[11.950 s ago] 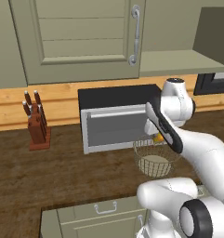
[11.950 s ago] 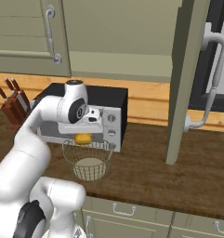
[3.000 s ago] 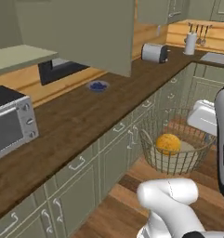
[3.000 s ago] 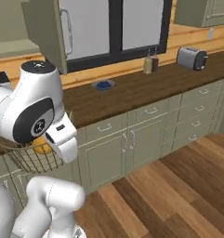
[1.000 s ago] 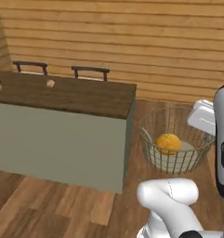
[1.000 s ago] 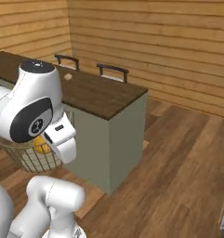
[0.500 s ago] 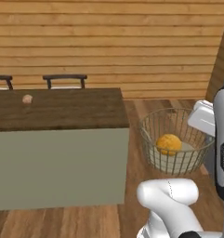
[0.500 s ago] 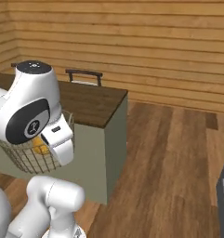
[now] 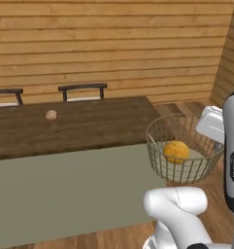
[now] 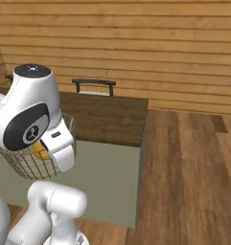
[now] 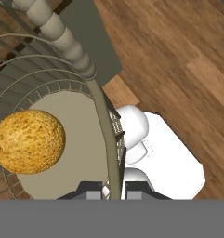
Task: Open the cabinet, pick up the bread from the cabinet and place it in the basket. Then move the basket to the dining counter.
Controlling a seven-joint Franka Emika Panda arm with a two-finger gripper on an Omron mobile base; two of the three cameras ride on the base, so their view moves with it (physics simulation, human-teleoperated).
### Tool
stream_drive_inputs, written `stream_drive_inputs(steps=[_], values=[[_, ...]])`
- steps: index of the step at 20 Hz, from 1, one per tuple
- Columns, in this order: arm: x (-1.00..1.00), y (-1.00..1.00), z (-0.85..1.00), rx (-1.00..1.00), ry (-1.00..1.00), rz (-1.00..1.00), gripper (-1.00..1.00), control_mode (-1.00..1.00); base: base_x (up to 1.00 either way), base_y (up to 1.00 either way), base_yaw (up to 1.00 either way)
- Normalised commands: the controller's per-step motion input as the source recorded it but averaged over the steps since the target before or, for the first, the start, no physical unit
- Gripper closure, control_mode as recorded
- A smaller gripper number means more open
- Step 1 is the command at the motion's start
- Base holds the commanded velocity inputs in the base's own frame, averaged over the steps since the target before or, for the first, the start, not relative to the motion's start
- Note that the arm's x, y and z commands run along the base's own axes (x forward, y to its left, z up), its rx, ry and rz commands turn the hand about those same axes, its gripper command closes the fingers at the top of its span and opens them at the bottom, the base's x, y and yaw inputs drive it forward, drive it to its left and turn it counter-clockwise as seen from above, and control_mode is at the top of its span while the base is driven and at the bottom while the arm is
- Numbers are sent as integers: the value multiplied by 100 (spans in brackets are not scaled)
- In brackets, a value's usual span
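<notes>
The white arm rises from its base and folds over at head height, its pincer (image 11: pixel 114 191) pointing downward with both dark fingertips (image 11: pixel 93 192) closed tight against a thin wire rim between them.

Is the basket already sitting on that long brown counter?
No, the basket hangs in the air off the end of the dining counter, with the bread inside.

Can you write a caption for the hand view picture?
Looking down the gripper, shut on the rim of the wire basket, with the golden bread lying on its pale bottom.
</notes>
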Motion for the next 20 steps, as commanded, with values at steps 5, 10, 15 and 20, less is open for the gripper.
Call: stream_drive_inputs(steps=[5, 10, 15, 20], values=[[0, 0, 0, 0, 0, 0, 100, 100, 58, 86, -27], [0, 0, 0, 0, 0, 0, 100, 100, 52, 84, -11], [0, 0, 0, 0, 0, 0, 100, 100, 36, 36, -1], [0, 0, 0, 0, 0, 0, 100, 100, 35, 0, 0]])
